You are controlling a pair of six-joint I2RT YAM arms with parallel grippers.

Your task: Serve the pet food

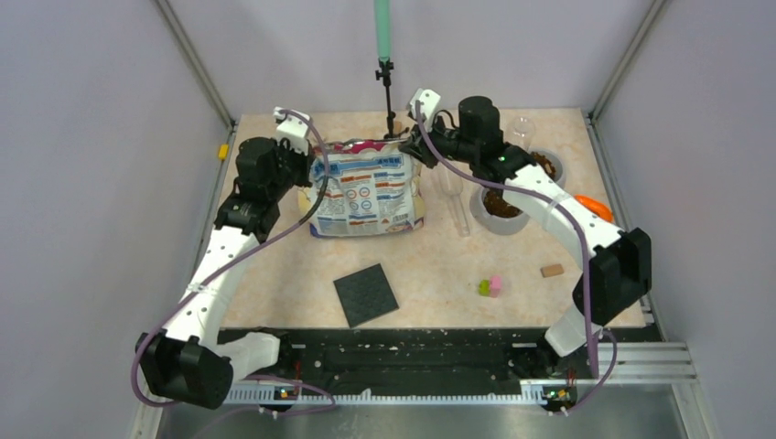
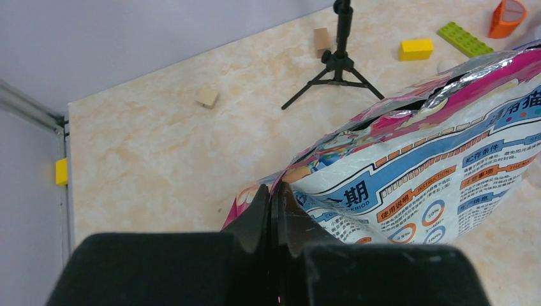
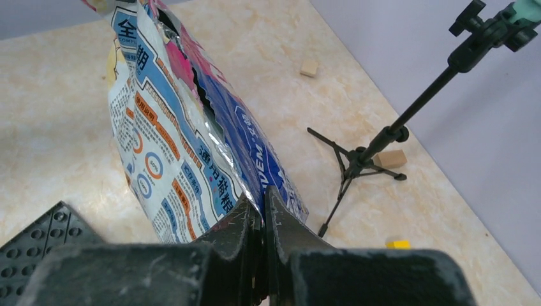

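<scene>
Beige marbled table (image 1: 430, 265), bits scattered all over

The printed bag (image 1: 371, 192) sits between the left gripper (image 1: 314, 170) and right gripper (image 1: 414, 142), both pinching it. Just past the right gripper is a little tripod (image 2: 338, 64), and out to its side a grey bowl (image 1: 503, 229) of kibble (image 1: 499, 205). Nearer the bases than either gripper are a black studded plate (image 1: 366, 294), green block (image 1: 484, 288), pink block (image 1: 495, 284) and tan block (image 1: 552, 270).

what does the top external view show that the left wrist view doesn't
Only the top external: a bowl of kibble, the black square plate, a pink block, and the right claw gripping the bag at its right top corner. Only the left wrist: a yellow brick and a green brick beyond the bag. Both: the bag, the tripod stand, and the left claw shut on the bag's edge.
</scene>
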